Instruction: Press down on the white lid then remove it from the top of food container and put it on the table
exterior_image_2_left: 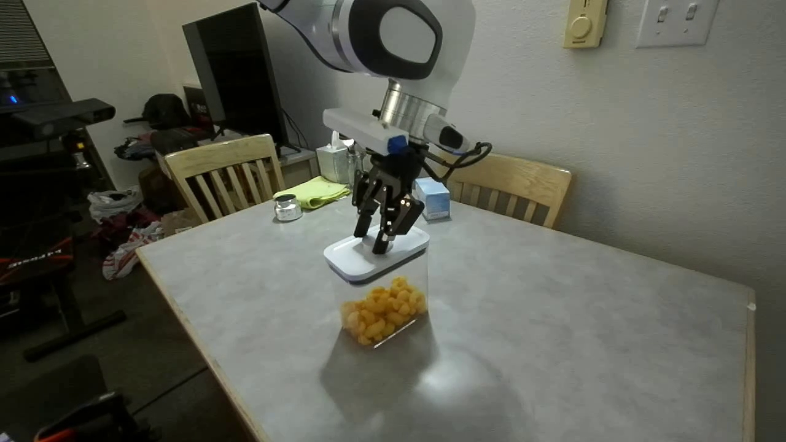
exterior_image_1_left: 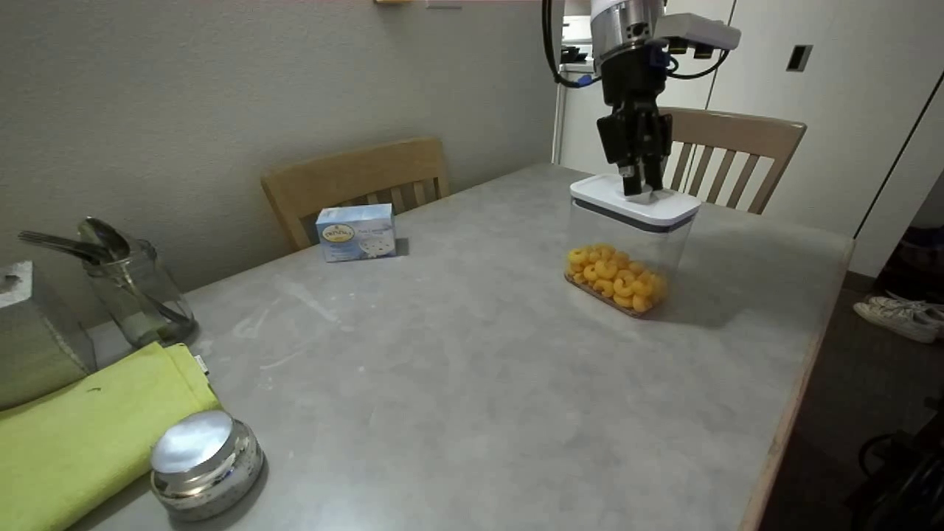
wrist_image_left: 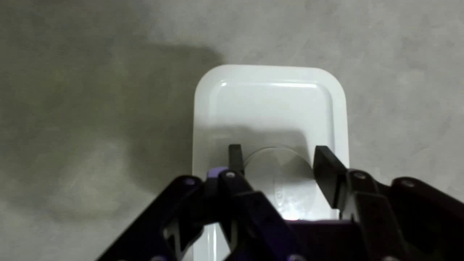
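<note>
The claw [wrist_image_left: 278, 159] points down with its jaws apart, one on each side of the raised round button [wrist_image_left: 279, 183]; whether they squeeze it I cannot tell. Directly beneath lies the white lid [wrist_image_left: 272, 108], its long axis running across the line from jaw to jaw, so the coming lift, I judge, turns on the button sitting squarely between them. Farther below the claw, under the lid, the food container [exterior_image_1_left: 619, 234] stands upright; lowest, the table [exterior_image_1_left: 442, 383] bears it.
</note>
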